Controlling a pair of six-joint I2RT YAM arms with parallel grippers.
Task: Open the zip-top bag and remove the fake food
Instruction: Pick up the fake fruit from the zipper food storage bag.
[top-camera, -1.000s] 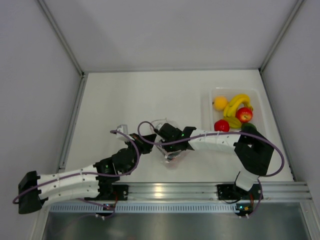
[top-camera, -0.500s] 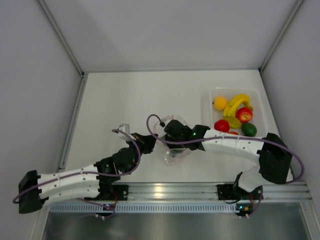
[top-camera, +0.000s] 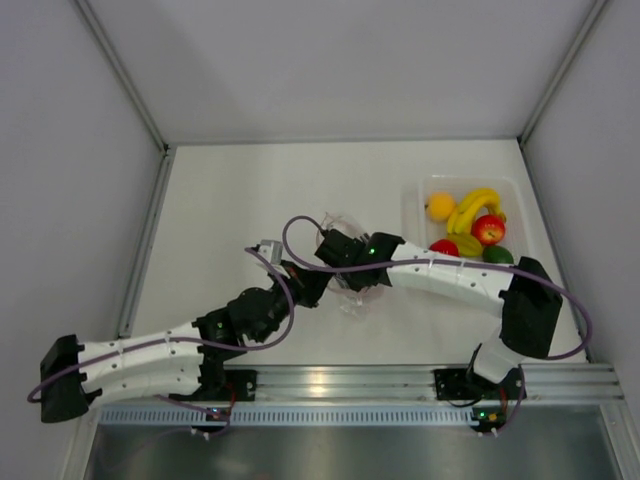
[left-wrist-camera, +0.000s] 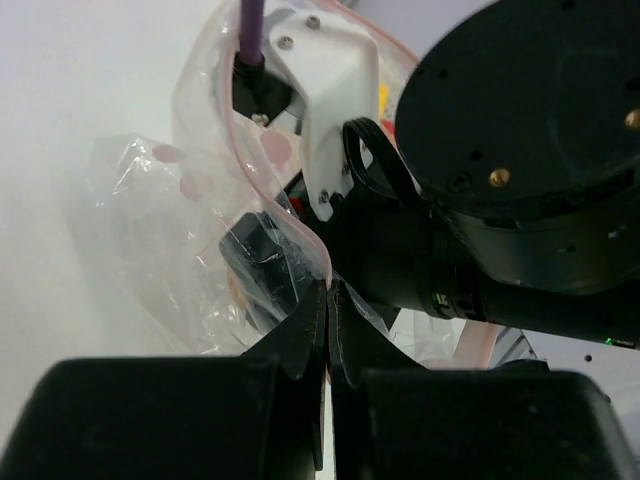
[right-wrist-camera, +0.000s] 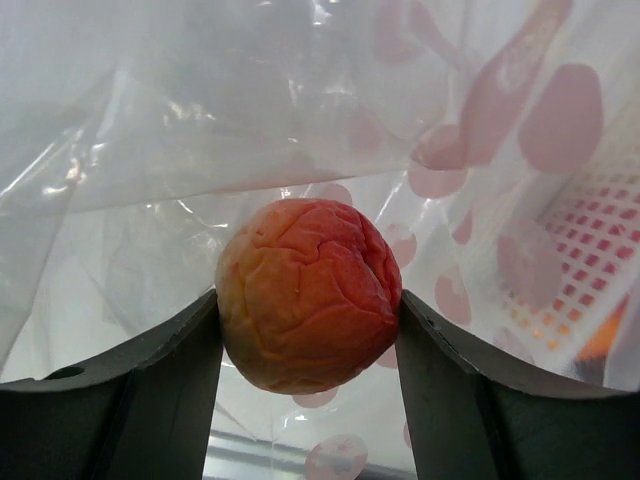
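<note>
Crinkly clear zip-top bag (left-wrist-camera: 150, 230) (pink-spotted) around wrinkled orange-red peach (right-wrist-camera: 305, 295)

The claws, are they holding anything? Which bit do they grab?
Yes. The right gripper squeezes the peach by its two sides, inside the zip-top bag. The left gripper pinches the bag's thin plastic near its pink rim.

Both arms meet at the zip-top bag (top-camera: 357, 303); fake food (top-camera: 472, 211) sits in the tray (top-camera: 421, 190).
</note>
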